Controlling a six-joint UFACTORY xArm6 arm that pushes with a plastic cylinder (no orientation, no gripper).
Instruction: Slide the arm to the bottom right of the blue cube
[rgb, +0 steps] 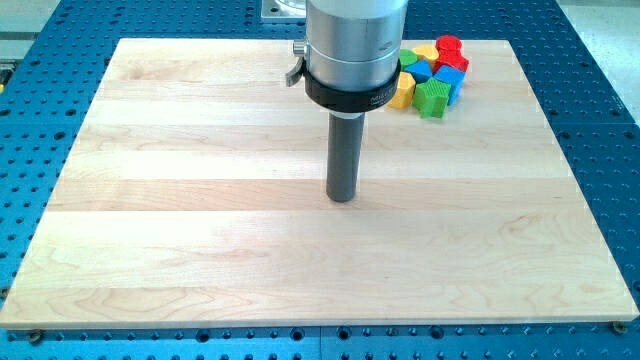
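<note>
A tight cluster of small blocks sits near the top right of the wooden board. The blue cube is at the cluster's right side, below a red block and right of a green block. A yellow block lies at the cluster's left, another yellow block at its top, with a green piece and a blue piece between them. My tip rests on the board's middle, well to the left of and below the cluster, touching no block.
The wooden board lies on a blue perforated table. The arm's silver and black body hangs over the board's top middle and hides part of the cluster's left side.
</note>
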